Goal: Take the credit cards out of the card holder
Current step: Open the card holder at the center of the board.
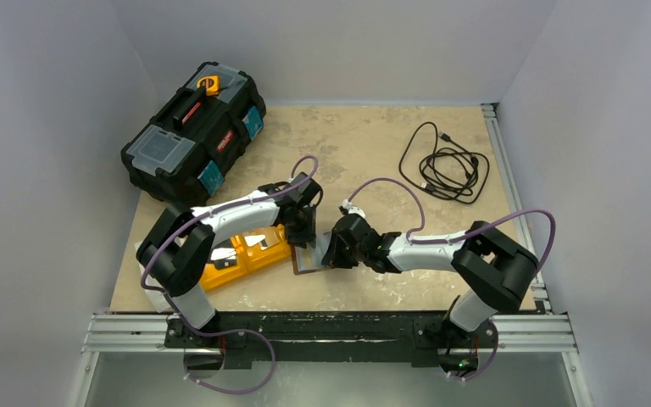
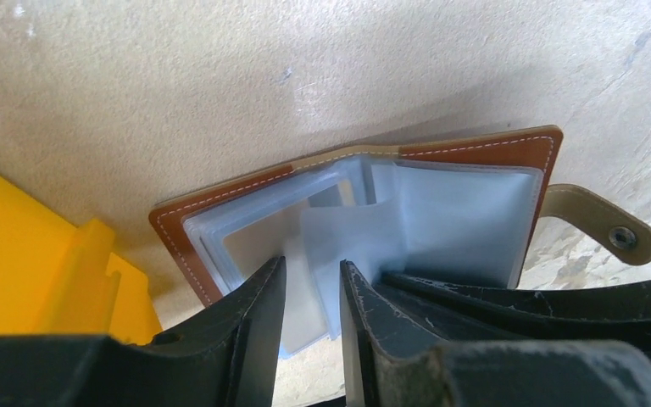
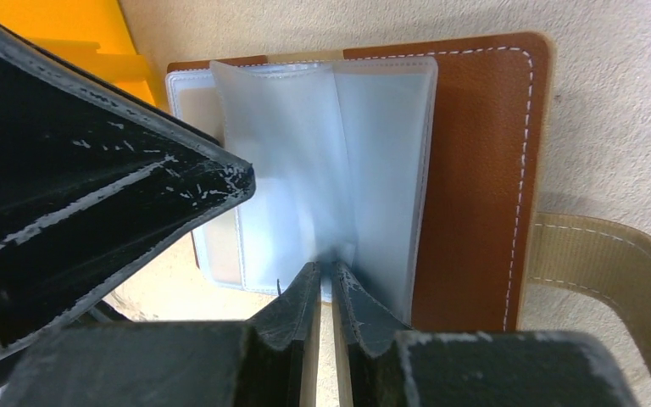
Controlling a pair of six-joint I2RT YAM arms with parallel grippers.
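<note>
**Overhead view.** You see the card holder point(image 1: 305, 264) lying open on the table point(image 1: 364, 144), just right of the orange tray point(image 1: 237, 259) and directly under the two meeting grippers. They cover most of it, so only some of the pale sleeves and a brown edge on the left and near sides show. A black toolbox point(image 1: 193, 131) sits at the far left and a coiled black cable point(image 1: 445, 165) at the far right, both well apart from the holder.

**Left wrist view.** The holder lies spread flat, inside face up, with its two brown covers side by side. Its long axis runs across both covers, from lower left to upper right in this view. The spine crosses that axis at the middle. The snap tab point(image 2: 598, 222) sticks out from the right-hand cover, pointing away from the tray. The left gripper point(image 2: 312, 267) has its fingers parted. A translucent leaf stands in the gap, and nothing is pinched.

**Right wrist view.** Here the long axis runs left to right and the spine runs up and down the frame, with the tab leaving the right edge. The right gripper point(image 3: 326, 270) is clenched on the lower edge of one raised plastic sleeve point(image 3: 305, 153), which stands up from the spine like a turned page. The other leaves lie flat beneath it. You cannot tell from these views whether the sleeves hold cards.
</note>
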